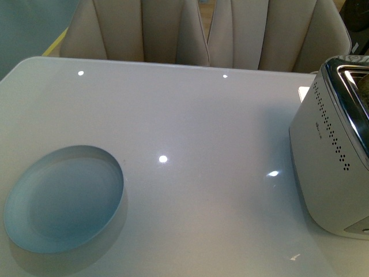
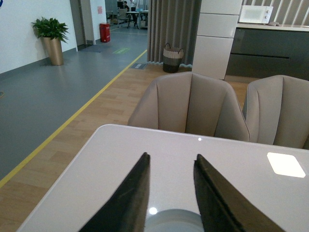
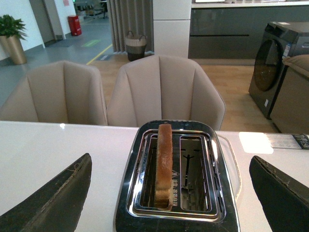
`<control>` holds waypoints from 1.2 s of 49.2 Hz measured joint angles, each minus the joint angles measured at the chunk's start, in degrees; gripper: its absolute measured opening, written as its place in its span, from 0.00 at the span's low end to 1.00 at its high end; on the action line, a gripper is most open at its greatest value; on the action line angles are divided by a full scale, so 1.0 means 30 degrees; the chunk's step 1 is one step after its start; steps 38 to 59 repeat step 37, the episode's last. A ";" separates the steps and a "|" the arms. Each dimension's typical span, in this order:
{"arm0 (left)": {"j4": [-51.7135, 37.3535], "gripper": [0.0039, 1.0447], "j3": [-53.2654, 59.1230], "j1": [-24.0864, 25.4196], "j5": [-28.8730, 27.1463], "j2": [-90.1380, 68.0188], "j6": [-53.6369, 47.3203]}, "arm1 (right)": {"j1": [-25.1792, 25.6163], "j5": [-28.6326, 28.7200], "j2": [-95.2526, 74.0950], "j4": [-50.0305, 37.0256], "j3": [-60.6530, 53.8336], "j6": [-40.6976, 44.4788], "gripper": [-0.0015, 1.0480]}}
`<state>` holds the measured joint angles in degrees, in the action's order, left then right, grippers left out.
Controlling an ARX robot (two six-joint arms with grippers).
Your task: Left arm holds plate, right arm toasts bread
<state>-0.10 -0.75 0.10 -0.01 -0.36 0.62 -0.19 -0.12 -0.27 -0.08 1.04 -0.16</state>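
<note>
The pale blue-white plate lies on the white table at the front left; its rim also shows in the left wrist view, low between the fingers. My left gripper is open and empty, short of the plate's near side. The bread slice stands on edge in one slot of the chrome toaster, sticking up out of it. The toaster also shows at the right edge of the front view. My right gripper is open wide, its fingers apart on either side of the toaster, touching nothing.
The toaster's other slot is empty. Beige chairs stand along the table's far edge. A white cord runs beside the toaster. The table's far edge is ahead of the left gripper.
</note>
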 joint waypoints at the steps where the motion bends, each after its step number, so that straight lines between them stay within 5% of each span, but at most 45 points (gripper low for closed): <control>1: 0.0000 0.32 0.0000 0.0000 0.0000 0.0000 0.0007 | 0.0000 0.0000 0.0000 0.0000 0.0000 0.0000 0.92; 8: 0.0007 0.54 0.0000 0.0000 0.0000 0.0000 0.0007 | 0.0000 0.0000 0.0000 0.0000 0.0000 -0.0007 0.92; 17: 0.0007 0.95 0.0000 0.0000 0.0000 0.0000 -0.0022 | 0.0000 0.0000 0.0000 0.0000 0.0000 -0.0007 0.92; 59: 0.0007 0.93 0.0000 0.0000 0.0000 0.0000 -0.0036 | 0.0000 0.0000 0.0000 0.0000 0.0000 0.0000 0.92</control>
